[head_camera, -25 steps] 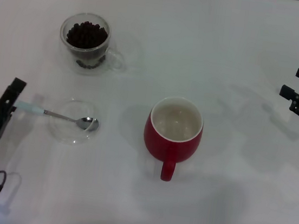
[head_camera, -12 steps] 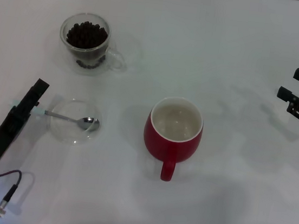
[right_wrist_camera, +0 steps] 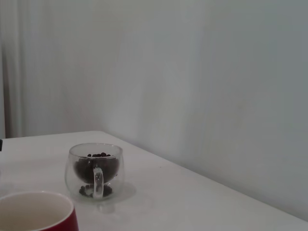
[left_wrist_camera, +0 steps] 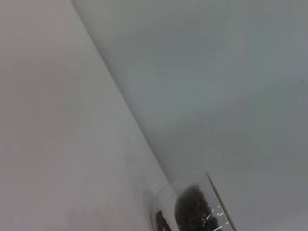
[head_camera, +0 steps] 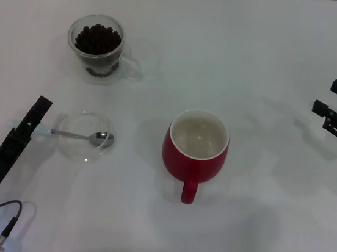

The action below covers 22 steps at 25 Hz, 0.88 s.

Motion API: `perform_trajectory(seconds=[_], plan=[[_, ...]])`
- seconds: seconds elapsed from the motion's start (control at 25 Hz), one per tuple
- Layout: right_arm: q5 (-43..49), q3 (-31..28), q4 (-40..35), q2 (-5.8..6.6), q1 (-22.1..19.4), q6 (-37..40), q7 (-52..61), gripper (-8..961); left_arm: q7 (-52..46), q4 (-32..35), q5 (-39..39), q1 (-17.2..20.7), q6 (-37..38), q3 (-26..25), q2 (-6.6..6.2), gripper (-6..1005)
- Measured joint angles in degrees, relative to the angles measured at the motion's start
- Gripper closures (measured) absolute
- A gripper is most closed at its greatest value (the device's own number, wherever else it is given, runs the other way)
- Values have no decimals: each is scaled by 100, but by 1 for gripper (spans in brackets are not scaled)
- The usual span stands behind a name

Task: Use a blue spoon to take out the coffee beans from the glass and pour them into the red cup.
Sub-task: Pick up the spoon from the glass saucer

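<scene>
The blue spoon (head_camera: 76, 134) lies with its metal bowl in a flat clear saucer (head_camera: 71, 145); its pale handle points left. My left gripper (head_camera: 37, 112) stands over the end of that handle and hides part of it; I cannot tell whether it touches the spoon. The glass (head_camera: 96, 44) holds a heap of coffee beans (head_camera: 97, 38) at the far left; it also shows in the right wrist view (right_wrist_camera: 95, 169) and the left wrist view (left_wrist_camera: 192, 211). The red cup (head_camera: 192, 166) stands at the centre with nothing in it. My right gripper (head_camera: 336, 100) hangs open at the far right.
The white table (head_camera: 255, 223) carries only these things. A cable (head_camera: 3, 216) loops beside my left arm at the near left corner. The red cup's rim (right_wrist_camera: 36, 202) shows low in the right wrist view.
My left gripper has swung right, from beside the handle's end to over it. The spoon has shifted slightly right in the saucer. The right gripper has hardly moved.
</scene>
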<state>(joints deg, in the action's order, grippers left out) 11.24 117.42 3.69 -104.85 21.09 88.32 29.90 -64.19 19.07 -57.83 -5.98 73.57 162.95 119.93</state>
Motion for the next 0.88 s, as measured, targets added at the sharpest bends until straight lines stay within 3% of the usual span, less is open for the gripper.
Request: perform_trajectory(seconds=[0.24, 0.88], plan=[[0, 0, 0, -15, 2, 0, -12, 409, -18, -29, -32, 11, -78, 0, 7, 151], [1, 3, 0, -97, -17, -47, -20, 409, 132, 1, -84, 83, -188, -8, 4, 707]])
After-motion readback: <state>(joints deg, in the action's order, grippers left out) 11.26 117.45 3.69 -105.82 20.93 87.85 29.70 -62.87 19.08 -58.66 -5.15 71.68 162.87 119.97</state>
